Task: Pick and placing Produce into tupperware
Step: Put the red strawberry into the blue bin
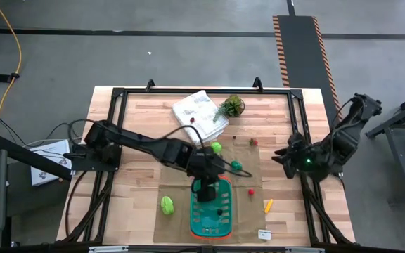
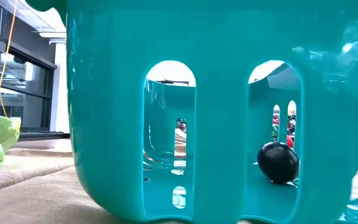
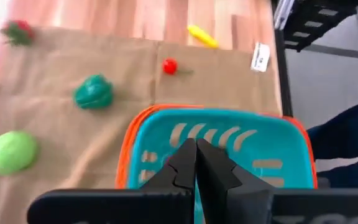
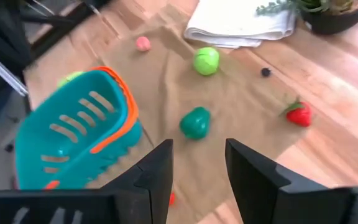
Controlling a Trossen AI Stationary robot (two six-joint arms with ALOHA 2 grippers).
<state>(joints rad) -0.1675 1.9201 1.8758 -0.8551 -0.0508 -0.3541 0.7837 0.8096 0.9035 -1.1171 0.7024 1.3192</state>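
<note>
The left gripper (image 3: pixel 196 163) hangs over the near end of the tupperware (image 1: pixel 211 209), its fingers pressed together on nothing. One small dark piece (image 2: pixel 278 162) already lies in the basket. Most produce is still out on the worktop: a dark green piece (image 3: pixel 93 92) and a light green one (image 3: pixel 9 151) off to one side of those fingers, a tiny red one (image 3: pixel 169 66) and a yellow-orange piece (image 3: pixel 202 36) beyond them. The right gripper (image 4: pixel 198 163) is moving at the worktop's edge, fingers spread, holding nothing.

Teal orange-rimmed basket (image 1: pixel 211 211) on brown mat; toy produce (image 1: pixel 216 147) scattered around.
</note>
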